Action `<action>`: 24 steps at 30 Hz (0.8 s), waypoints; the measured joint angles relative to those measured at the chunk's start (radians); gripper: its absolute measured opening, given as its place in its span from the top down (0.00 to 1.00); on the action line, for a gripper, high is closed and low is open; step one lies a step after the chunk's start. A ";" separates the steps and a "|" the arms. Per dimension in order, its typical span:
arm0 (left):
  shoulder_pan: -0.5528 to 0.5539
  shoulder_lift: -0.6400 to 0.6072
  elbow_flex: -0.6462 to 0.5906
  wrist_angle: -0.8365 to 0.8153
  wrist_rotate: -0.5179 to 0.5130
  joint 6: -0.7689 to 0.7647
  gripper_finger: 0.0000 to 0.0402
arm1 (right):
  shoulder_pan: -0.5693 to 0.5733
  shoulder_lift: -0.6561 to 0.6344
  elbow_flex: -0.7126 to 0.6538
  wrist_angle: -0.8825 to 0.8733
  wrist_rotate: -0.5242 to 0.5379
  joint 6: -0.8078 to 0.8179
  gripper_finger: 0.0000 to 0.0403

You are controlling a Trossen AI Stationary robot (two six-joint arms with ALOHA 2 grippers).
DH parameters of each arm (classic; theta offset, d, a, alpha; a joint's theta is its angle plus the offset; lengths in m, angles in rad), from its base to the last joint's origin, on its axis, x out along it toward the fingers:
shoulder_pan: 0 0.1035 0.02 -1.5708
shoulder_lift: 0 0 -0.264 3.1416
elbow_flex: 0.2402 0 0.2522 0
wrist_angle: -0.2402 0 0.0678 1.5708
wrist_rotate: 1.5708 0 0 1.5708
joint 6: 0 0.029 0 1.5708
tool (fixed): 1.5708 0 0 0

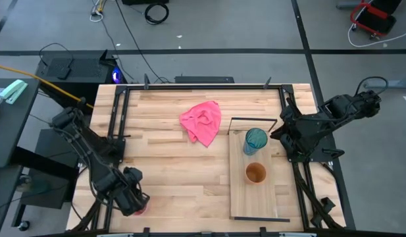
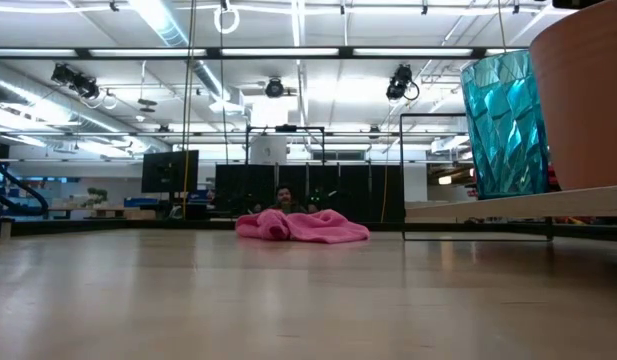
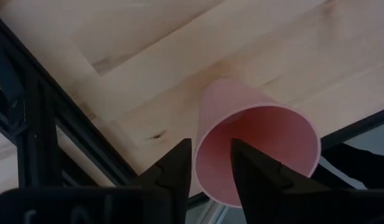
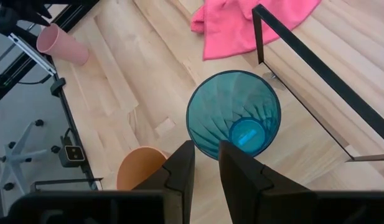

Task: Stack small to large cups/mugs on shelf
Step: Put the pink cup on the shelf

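The pink cup [image 3: 254, 146] is standing upright at the front left corner of the table [image 1: 170, 164], very close to the edge, and this is the main risk. The left gripper [image 3: 211, 163] is open around the thin rim: one finger is sitting inside the mouth and the other outside the wall. If the grip is weak, or if the arm is pushing sideways while lifting, the cup could roll out and drop off the table. The soft wall could also bend, so the cup may be hanging tilted and then not going cleanly into another cup.

The left fingers are partly open and still opening, with only the cup wall between them, so they are not holding the pink cup by its rim.

The right gripper [image 4: 206, 163] is hovering over the shelf [image 1: 268, 197], just beside the rim of the teal tumbler [image 4: 234, 115]. Its fingers are standing a little apart and nothing is between them; whether a fingertip is touching the tumbler rim, I cannot tell. A small wrong move here could be knocking the tall tumbler over.

The tumbler and the orange cup [image 1: 255, 173] are both standing upright on the shelf, near each other but apart, well away from the pink cup. The pink cloth [image 1: 203, 122] is lying on the table beside the wire frame [image 1: 252, 120].
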 joint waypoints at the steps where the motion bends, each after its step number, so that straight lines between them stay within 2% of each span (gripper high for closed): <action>1: 0.000 0.005 0.000 0.000 0.004 -0.002 0.69 | 0.000 0.000 0.000 0.000 0.000 0.000 0.80; 24: -0.024 0.083 0.000 -0.001 0.010 -0.060 0.69 | 0.000 0.000 0.000 0.001 0.000 -0.001 0.80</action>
